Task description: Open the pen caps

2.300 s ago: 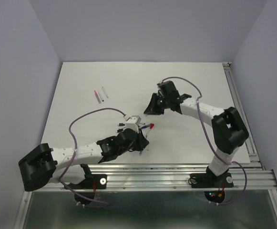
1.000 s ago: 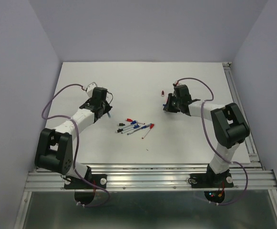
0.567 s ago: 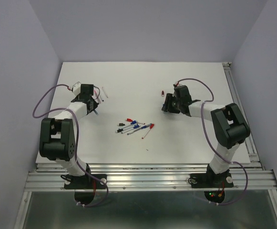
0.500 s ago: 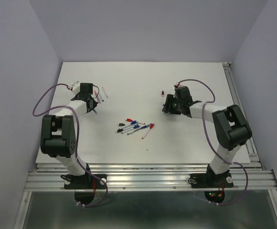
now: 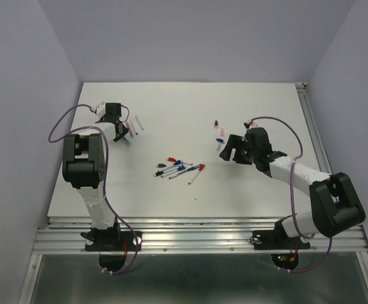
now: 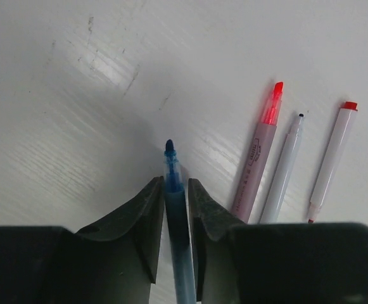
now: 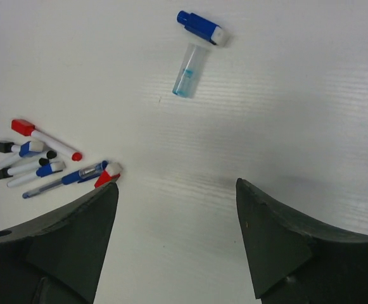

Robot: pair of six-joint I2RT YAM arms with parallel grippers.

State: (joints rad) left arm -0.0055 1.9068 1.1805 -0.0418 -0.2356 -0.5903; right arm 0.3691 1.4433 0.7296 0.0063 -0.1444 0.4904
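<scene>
Pens (image 5: 180, 168) are lying in a small heap nearest the bases. Most seem to be wearing their caps (image 7: 23, 126), red, blue and black, so the bulk of the work is probably waiting there. Just beyond the heap, to the right, the right gripper (image 7: 176, 187) is hovering over the table (image 5: 260, 114), fingers spread wide with nothing between them. Past it, four loose bits are lying close together: a blue cap (image 7: 201, 28), two clear pieces, one bluish and one pink, that may or may not be caps, and a loose red cap (image 5: 216, 123) farthest out. At the far left, the left gripper (image 6: 174, 190) is pinching a blue pen (image 6: 173, 177), its bared tip pointing away, low over the table. Beside it three bare pens (image 6: 285, 168) are lying in a row, apart from one another. So about four are looking done. Print is running along the pinkish barrel (image 6: 257, 158), too small to read.
</scene>
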